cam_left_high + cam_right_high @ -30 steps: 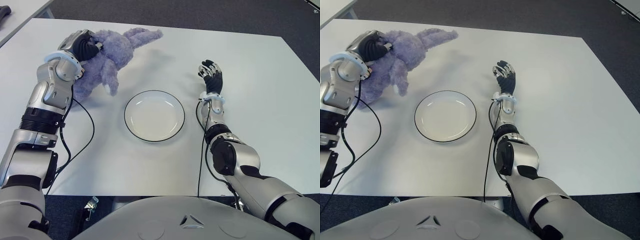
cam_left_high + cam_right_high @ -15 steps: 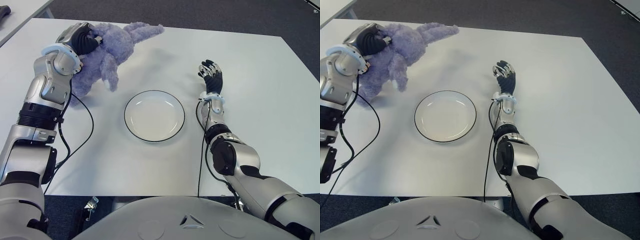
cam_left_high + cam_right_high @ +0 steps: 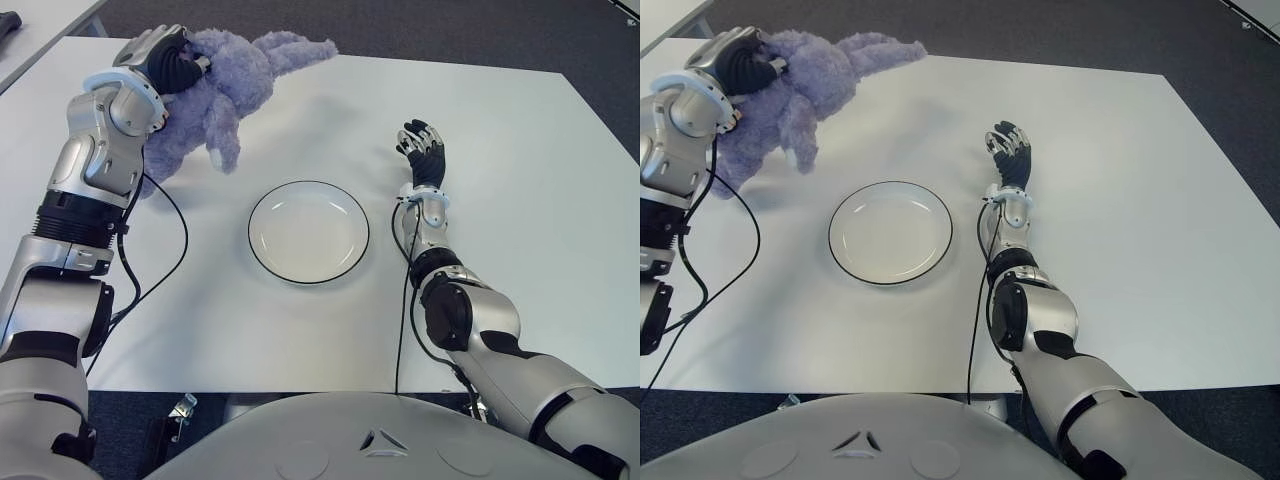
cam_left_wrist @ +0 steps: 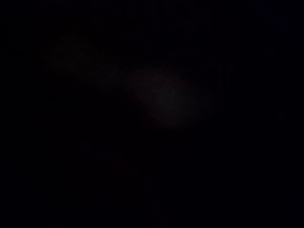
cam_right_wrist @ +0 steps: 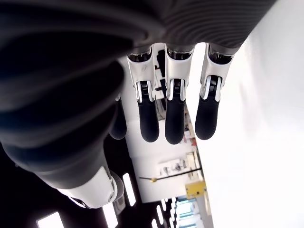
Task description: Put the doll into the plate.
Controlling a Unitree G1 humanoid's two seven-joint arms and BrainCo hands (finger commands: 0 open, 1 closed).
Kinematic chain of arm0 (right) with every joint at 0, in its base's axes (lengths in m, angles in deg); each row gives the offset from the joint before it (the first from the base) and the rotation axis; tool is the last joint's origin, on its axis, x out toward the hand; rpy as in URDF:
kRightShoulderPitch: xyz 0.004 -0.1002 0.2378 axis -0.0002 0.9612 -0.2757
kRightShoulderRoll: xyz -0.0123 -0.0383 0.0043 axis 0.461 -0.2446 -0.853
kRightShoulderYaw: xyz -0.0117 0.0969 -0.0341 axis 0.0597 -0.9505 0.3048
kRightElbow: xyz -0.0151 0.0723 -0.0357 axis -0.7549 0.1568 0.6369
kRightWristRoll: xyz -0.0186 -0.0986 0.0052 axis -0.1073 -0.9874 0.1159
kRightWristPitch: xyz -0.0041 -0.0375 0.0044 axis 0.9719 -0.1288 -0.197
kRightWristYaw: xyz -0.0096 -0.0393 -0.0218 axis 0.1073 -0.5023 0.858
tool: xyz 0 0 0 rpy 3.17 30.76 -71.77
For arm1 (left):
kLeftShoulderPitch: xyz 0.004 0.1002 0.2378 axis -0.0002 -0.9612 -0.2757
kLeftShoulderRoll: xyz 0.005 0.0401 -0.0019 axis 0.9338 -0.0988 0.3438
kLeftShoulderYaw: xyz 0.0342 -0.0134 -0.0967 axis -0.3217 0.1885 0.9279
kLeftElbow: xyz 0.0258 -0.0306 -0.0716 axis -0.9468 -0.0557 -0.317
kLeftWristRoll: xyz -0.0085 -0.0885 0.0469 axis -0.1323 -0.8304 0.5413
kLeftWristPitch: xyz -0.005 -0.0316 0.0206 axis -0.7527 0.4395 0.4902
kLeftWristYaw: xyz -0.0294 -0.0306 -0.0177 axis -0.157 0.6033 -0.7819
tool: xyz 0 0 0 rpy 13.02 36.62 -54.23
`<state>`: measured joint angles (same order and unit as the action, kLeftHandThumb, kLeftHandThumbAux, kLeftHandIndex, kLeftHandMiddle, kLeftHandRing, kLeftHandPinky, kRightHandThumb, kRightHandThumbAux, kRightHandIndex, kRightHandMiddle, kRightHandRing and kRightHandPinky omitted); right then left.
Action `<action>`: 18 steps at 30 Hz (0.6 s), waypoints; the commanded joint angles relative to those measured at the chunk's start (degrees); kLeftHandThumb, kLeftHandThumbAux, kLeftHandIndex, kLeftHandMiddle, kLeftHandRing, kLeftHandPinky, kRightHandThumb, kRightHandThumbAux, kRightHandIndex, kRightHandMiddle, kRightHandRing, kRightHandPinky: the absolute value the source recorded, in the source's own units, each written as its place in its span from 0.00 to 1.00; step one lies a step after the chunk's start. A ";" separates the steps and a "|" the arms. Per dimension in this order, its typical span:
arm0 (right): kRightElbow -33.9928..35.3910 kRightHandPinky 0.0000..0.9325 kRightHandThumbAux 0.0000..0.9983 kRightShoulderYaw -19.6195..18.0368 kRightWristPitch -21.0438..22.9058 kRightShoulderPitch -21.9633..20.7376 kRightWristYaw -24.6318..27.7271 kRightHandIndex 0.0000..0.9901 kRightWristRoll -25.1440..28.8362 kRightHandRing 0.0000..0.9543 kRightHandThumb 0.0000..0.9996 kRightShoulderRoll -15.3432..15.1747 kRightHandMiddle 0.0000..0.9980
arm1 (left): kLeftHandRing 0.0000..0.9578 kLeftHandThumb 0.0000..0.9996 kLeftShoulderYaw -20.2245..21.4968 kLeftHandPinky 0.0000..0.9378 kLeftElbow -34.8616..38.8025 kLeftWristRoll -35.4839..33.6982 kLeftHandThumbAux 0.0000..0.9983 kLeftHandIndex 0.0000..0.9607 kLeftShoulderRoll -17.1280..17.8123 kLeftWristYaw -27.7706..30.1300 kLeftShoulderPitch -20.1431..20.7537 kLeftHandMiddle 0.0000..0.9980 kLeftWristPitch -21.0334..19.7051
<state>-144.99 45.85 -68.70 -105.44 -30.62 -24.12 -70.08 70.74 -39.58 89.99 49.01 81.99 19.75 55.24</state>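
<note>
Left eye view: left robot hand [image 3: 168, 68] grips purple doll [image 3: 225, 95] beyond empty plate [image 3: 309, 232]; right robot hand [image 3: 424, 152] open.

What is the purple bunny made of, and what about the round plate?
The doll, gripped by the left hand, looks like soft plush: fuzzy purple pile and floppy limbs. The plate looks like glazed ceramic, or maybe hard plastic: smooth, shiny white with a thin dark rim. The right hand shows right of the plate.
</note>
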 commanded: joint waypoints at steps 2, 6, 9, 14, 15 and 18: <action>-7.16 0.33 0.82 -0.41 2.56 12.96 -1.17 0.26 0.30 0.29 0.34 3.00 0.28 | 0.87 0.89 -1.16 0.84 -0.42 1.06 0.63 0.82 0.09 2.62 2.70 0.83 -0.65; -7.18 0.33 0.83 -0.23 2.74 12.93 -1.45 0.26 0.13 0.29 0.33 2.92 0.28 | 0.86 0.88 -1.31 0.79 -0.89 1.16 0.63 0.81 -0.10 2.59 3.23 0.83 -0.34; -7.20 0.33 0.83 -0.36 2.82 12.88 -1.38 0.26 0.34 0.29 0.35 2.98 0.28 | 0.85 0.88 -1.63 0.78 -1.68 1.22 0.63 0.81 -0.20 2.49 3.92 0.82 0.49; -7.24 0.34 0.82 -0.27 2.96 12.91 -1.48 0.25 0.28 0.29 0.32 3.01 0.28 | 0.86 0.89 -2.12 0.83 -2.30 1.34 0.62 0.82 -0.19 2.52 4.78 0.83 1.37; -7.25 0.34 0.82 -0.21 2.90 12.94 -1.58 0.25 0.21 0.30 0.32 3.02 0.28 | 0.86 0.89 -2.34 0.78 -2.36 1.52 0.63 0.82 -0.18 2.67 5.11 0.83 1.39; -7.25 0.36 0.82 -0.07 2.59 13.00 -2.03 0.25 0.04 0.30 0.32 3.09 0.28 | 0.86 0.89 -3.19 0.82 -2.43 2.16 0.62 0.83 0.00 3.18 6.06 0.83 1.39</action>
<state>-144.99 46.25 -68.69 -105.45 -31.39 -24.26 -70.09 69.44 -41.00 90.50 49.00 82.45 22.90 55.69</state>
